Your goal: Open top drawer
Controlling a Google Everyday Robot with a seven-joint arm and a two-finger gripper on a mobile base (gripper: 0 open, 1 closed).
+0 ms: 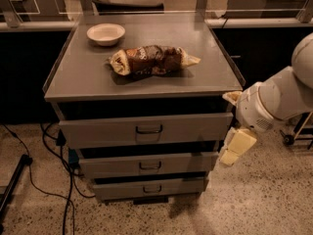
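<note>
The top drawer [102, 131] is the widest grey front of the cabinet, right under the cabinet top, with a small dark loop handle [149, 129] at its centre. A dark gap shows above the front. My gripper [233, 150] hangs from the white arm [266, 104] just off the drawer's right end, level with the top drawer's front. It is well to the right of the handle and holds nothing that I can see.
A mid-width drawer [107, 165] and a narrow drawer [117, 189] sit below. On the cabinet top [78, 77] lie a white bowl [105, 34] and a brown snack bag [151, 60]. Cables [54, 146] trail on the floor at the left. A wheeled stand [296, 133] stands at the right.
</note>
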